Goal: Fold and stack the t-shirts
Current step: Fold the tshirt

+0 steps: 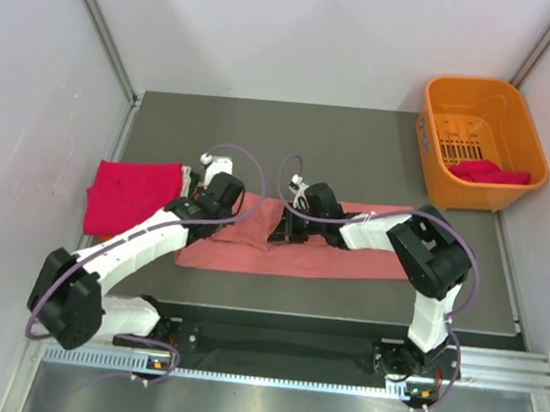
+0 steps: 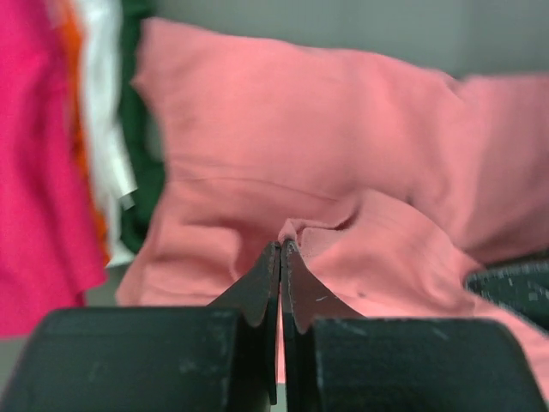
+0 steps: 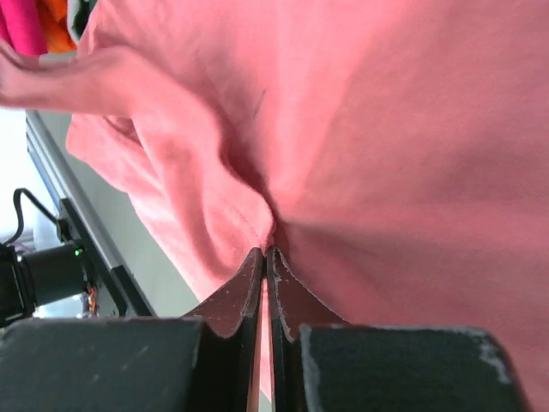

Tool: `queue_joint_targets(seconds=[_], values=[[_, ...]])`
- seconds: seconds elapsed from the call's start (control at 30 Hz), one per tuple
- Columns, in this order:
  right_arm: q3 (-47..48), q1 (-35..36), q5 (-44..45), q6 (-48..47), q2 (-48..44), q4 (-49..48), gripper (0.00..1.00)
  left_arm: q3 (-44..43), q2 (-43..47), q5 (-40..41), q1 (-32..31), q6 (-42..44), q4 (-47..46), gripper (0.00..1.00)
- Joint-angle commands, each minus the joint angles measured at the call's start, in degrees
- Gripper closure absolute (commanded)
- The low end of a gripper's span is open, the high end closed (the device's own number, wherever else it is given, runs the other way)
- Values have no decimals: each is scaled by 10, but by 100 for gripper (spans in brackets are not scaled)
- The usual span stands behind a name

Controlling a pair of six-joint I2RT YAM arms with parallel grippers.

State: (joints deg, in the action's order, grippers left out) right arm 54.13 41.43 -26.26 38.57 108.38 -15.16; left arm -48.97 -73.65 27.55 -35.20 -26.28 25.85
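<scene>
Top external view: a salmon-pink t-shirt (image 1: 348, 258) lies as a long band across the near middle of the dark surface (image 1: 360, 146). A pale striped patch on the floor of the orange basket (image 1: 436, 174), at the far right corner, is too small to read. A red cloth (image 1: 490, 173) lies in that basket.

The left arm stretches diagonally from its base toward the shirt's left part. The right arm rises to a raised elbow at the right, and its forearm runs leftward, so both wrists sit close together over the shirt.

In the left wrist view the left gripper (image 2: 280, 249) has its jaws pressed together, pinching a raised fold of the pink cloth. The right gripper (image 3: 264, 255) pinches another gathered ridge of the same shirt, with its jaws closed.

A folded magenta-red t-shirt (image 1: 133, 196) tops a pile at the left edge, just beside the pink shirt. Under it show edges of an orange t-shirt (image 2: 73, 34), a white t-shirt (image 2: 103, 103) and a dark green t-shirt (image 2: 141, 172).
</scene>
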Motion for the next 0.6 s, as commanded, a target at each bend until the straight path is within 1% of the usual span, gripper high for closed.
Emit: queue_joint_targets(seconds=[0.0, 0.17, 0.2, 0.33, 0.4, 0.53, 0.57], values=[[12, 16, -16, -9, -36, -28, 100, 29, 50, 31, 16, -82, 46, 100], [-9, 37, -28, -3, -69, -32, 100, 73, 119, 58, 37, -177, 87, 100], [-19, 40, -28, -2, -74, -33, 100, 80, 148, 60, 41, -194, 98, 100], [-39, 57, -28, -2, -96, -24, 100, 117, 219, 64, 50, -231, 120, 100], [-50, 66, -26, -3, -104, -19, 100, 126, 250, 53, 51, -237, 126, 100], [-64, 77, -24, -2, -107, -16, 100, 147, 279, 38, 50, -270, 153, 100], [-66, 82, -26, -2, -105, -15, 99, 148, 286, 48, 51, -285, 177, 100]])
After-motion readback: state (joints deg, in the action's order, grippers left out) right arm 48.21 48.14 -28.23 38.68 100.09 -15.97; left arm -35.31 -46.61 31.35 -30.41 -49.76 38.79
